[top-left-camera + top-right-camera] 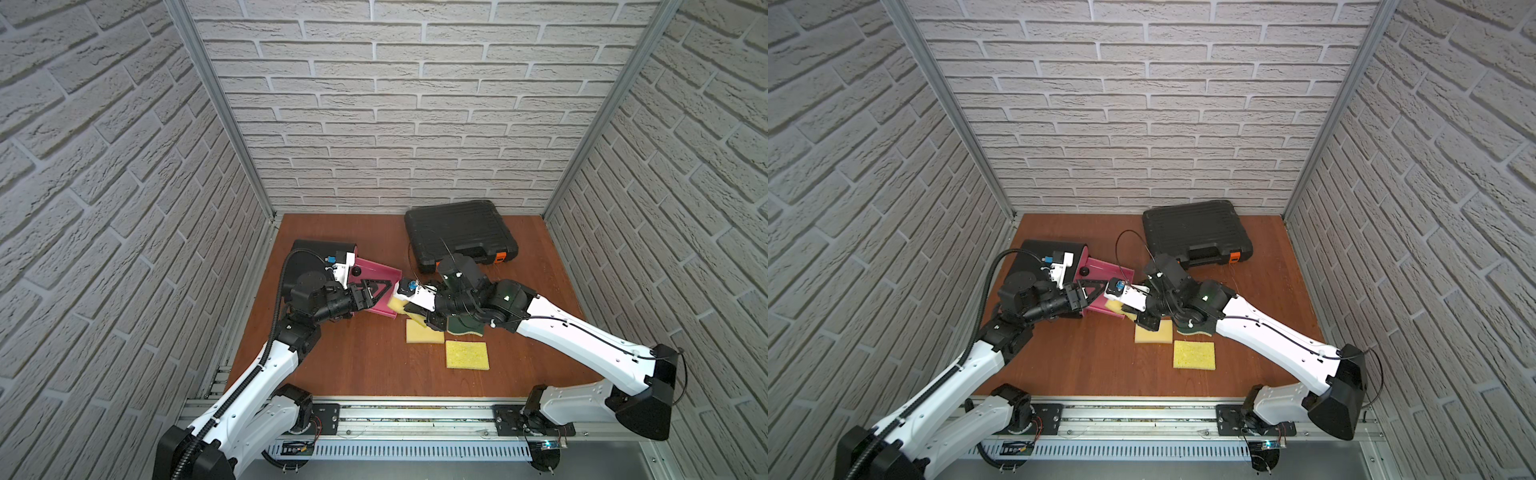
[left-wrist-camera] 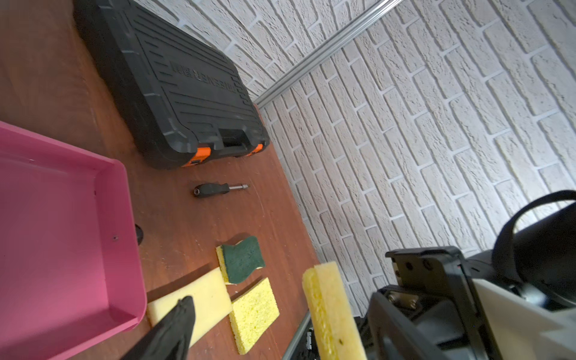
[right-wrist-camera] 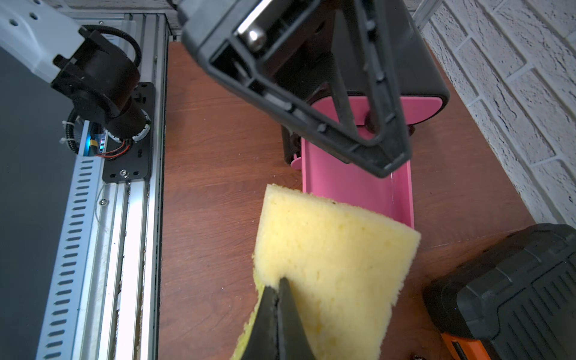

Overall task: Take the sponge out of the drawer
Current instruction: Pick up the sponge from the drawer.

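Shows pink drawer (image 2: pixel 62 218) pulled out, visible floor bare, yellow sponge (image 3: pixel 327 249) pinched tight between right fingers (image 3: pixel 293 327) just past its front edge above worktop (image 1: pixel 353 365), left fingers (image 2: pixel 174 330) spread wide over drawer.

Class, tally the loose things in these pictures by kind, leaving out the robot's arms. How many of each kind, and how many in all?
Sponges: 4 (held yellow sponge, pale sponge, bright yellow sponge, green-topped sponge)
Drawer unit: 1
Tool case: 1
Screwdriver: 1
Total: 7
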Robot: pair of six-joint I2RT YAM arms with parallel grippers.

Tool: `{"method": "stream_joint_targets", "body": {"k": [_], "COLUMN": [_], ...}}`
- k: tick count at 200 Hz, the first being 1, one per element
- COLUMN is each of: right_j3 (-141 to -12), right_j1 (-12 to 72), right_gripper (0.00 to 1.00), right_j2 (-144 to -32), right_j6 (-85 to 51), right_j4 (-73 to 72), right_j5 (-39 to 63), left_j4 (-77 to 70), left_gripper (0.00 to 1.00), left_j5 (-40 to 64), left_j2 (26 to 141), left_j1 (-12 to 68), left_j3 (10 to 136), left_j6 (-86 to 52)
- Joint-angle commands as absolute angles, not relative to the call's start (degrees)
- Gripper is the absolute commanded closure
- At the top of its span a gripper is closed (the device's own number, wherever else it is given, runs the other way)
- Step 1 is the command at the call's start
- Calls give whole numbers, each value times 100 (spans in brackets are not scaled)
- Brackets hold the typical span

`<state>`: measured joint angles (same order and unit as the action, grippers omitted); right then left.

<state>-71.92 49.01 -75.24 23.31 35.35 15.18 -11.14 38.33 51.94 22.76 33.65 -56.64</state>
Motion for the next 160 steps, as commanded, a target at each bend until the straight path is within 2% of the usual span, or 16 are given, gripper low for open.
{"method": "stream_joint_targets", "body": {"k": [1, 67, 160], "right_j3": [-7239, -7514, -7532], "right_j1": [4924, 5049, 5202], "right_gripper": [97, 97, 97], "right_j2": [-7416, -7447, -7474], "right_j6": [2628, 2907, 2950], "right_j4": [3853, 4253, 4228], "right_j5": [1676, 1534, 1272], "left_j4": [-1526, -735, -1093], "left_gripper": [14, 18, 26], "left_j5": [4210, 3849, 4078], "left_j2": [5244, 5538, 6056], "left_j1": [2420, 2764, 3002], "left_j3": [3524, 3830, 3920], "left_j6": [-5850, -5373, -5525]}}
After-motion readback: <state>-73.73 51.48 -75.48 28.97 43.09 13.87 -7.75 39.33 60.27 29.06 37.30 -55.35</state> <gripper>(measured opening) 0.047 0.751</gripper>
